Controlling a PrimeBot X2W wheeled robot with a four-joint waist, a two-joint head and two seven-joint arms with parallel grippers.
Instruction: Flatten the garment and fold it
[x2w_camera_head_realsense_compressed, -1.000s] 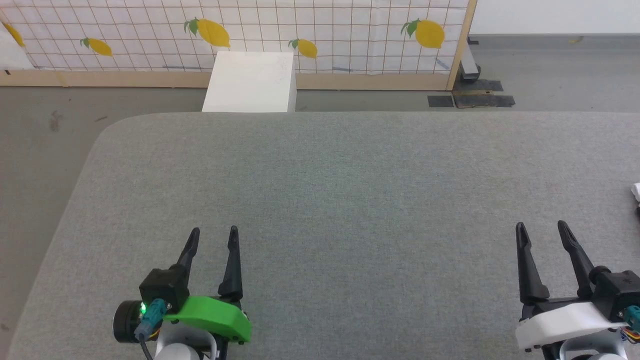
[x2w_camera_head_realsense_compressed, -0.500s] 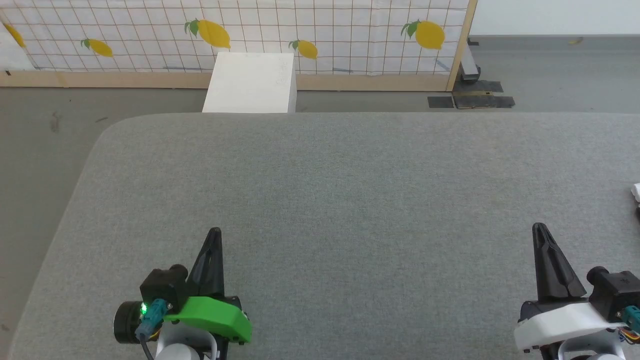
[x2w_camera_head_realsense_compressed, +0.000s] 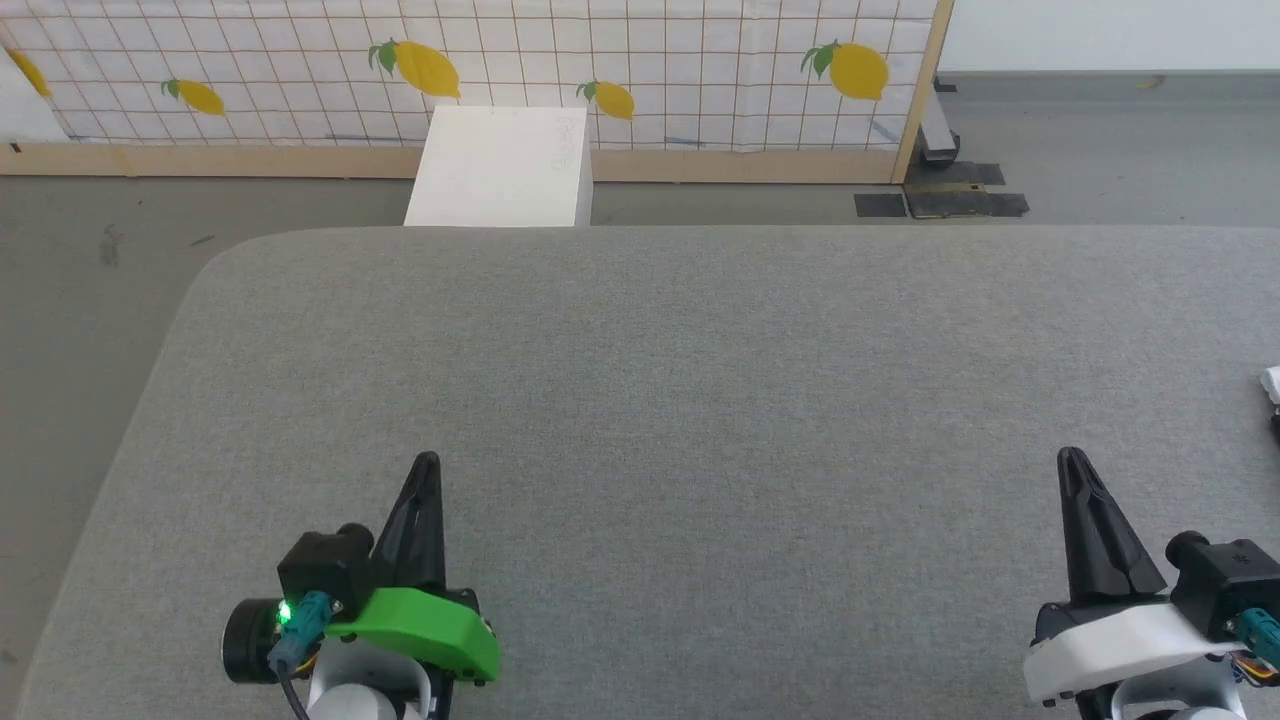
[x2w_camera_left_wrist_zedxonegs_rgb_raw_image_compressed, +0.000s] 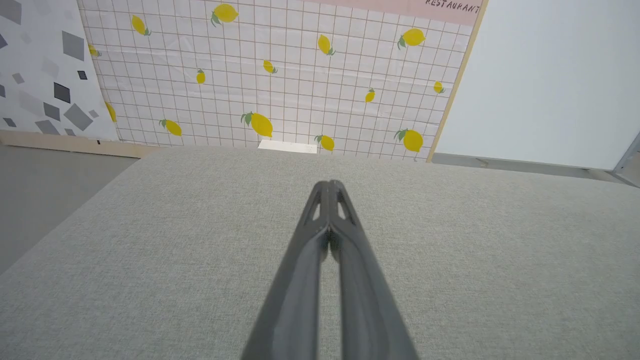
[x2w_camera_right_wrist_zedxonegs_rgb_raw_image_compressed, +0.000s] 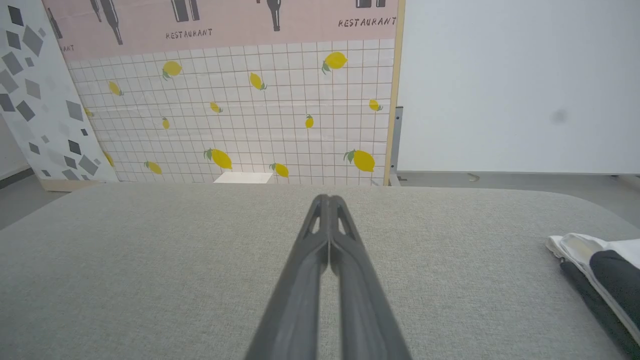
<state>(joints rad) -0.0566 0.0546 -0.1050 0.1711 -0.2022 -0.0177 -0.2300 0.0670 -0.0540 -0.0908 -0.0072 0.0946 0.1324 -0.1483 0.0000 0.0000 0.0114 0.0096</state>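
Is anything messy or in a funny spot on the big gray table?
Yes. The garment lies bunched up in a white and black heap far over on the right of the table, off to the side of the right gripper, not spread flat. Nothing else stands out.

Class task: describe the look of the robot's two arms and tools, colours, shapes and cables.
Left tool: two long black tapering fingers, bright green cover, black camera with green light, teal plug, dark cable. Right tool: same black fingers, white cover, black camera, teal plug.
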